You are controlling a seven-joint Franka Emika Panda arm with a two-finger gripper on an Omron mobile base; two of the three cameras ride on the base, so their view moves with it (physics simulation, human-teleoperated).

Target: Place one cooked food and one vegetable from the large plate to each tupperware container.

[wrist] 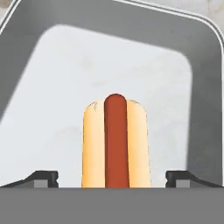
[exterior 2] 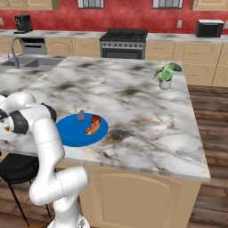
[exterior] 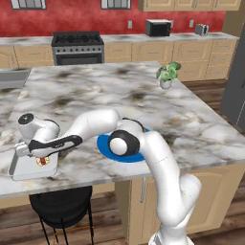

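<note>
Between the two dark fingers (wrist: 112, 180), which are standing wide apart over a shallow light grey rectangular tray (wrist: 65, 52), a hot dog in a pale bun (wrist: 115, 140) is lying on the tray's floor, its red sausage running lengthwise away from the hand. Neither fingertip is touching the bun; a clear gap is showing on each side. From the left base view, the hand is hanging low over that same tray (exterior: 21, 167) at the near left edge of the marbled grey-and-white table (exterior: 119, 91), with the white arm stretching across from the right. Further right on the table, the big flat round bright blue plate (exterior 2: 71, 133) is sitting near the front edge, carrying a second hot dog (exterior 2: 92, 125) and a small dark grey-purple vegetable (exterior 2: 81, 116) just beside it. Well apart, toward the far right corner, a small potted green plant (exterior 2: 166, 75) is standing upright.
</note>
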